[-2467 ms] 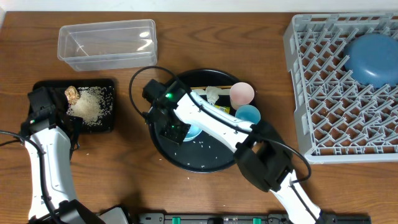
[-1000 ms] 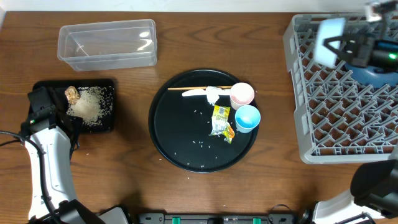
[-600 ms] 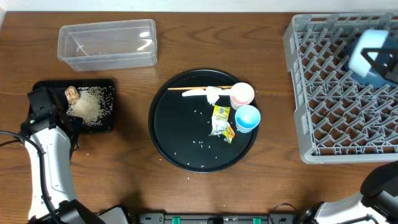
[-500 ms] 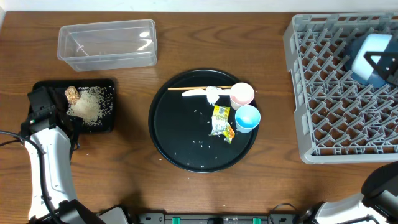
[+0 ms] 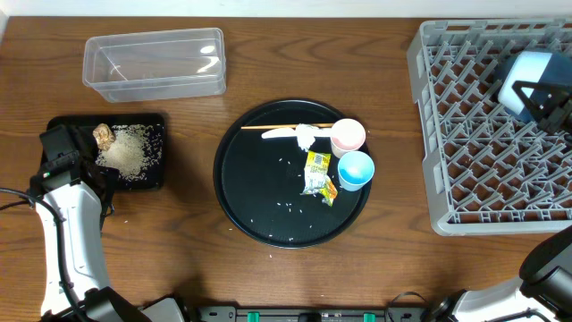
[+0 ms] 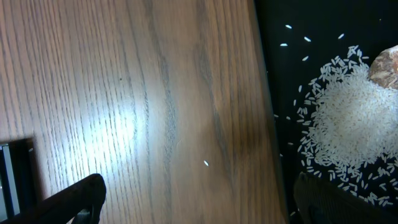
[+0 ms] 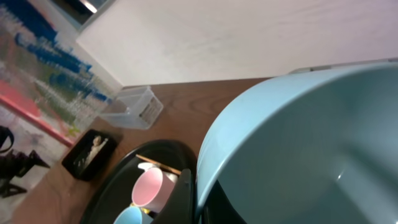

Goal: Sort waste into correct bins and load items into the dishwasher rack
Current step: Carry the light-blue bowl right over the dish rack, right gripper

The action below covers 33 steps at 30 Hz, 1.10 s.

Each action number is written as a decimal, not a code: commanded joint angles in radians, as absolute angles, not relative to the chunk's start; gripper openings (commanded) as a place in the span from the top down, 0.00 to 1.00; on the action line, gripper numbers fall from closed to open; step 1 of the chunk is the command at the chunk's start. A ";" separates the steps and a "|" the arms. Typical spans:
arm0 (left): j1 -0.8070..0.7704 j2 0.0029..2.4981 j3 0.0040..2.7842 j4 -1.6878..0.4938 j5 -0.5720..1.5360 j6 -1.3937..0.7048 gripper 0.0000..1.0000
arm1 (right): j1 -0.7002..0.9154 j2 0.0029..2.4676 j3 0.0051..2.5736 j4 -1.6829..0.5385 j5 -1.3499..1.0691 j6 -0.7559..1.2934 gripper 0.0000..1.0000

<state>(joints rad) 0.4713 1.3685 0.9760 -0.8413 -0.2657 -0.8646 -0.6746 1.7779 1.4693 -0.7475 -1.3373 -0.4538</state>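
My left arm (image 5: 73,228) is a white tube between black joints, with a thin black cable (image 5: 11,190) looping alongside. The left gripper (image 6: 205,199) is black and blunt-tipped. My right arm (image 5: 547,264) shows black and white housing.

The pale-blue bowl (image 7: 298,143) spills past the right wrist view's right and bottom edges, the brown lump (image 6: 387,65) is cropped at the left wrist view's right edge, and the dishwasher rack (image 5: 427,134) runs off the overhead frame.

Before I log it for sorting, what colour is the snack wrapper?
Wrapper: yellow-green, clearest overhead.
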 commanded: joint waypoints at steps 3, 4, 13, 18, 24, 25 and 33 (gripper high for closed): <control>0.477 1.371 0.986 -0.847 -0.281 -0.874 0.02 | -0.679 1.786 1.415 -0.673 -1.423 -0.465 0.99; 0.477 1.371 0.986 -0.847 -0.281 -0.874 0.02 | -0.679 1.786 1.407 -0.659 -1.423 -0.465 0.99; 0.477 1.371 0.986 -0.847 -0.281 -0.874 0.02 | -0.680 1.806 1.389 -0.632 -1.346 -0.433 0.99; 0.477 1.371 0.986 -0.847 -0.281 -0.874 0.02 | -0.679 1.872 1.388 -0.632 -1.347 -0.416 0.99; 0.477 1.371 0.986 -0.847 -0.281 -0.874 0.02 | -0.680 1.935 1.388 -0.628 -1.388 -0.416 0.99; 0.477 1.371 0.986 -0.847 -0.281 -0.874 0.02 | -0.680 1.941 1.388 -0.628 -1.388 -0.416 0.99; 0.477 1.371 0.986 -0.847 -0.281 -0.874 0.02 | -0.682 1.950 1.388 -0.669 -1.308 -0.404 0.99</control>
<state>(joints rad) 0.4713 1.3685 0.9760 -0.8413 -0.2657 -0.8646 -0.6746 1.9408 1.3903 -0.6605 -1.3258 -0.4114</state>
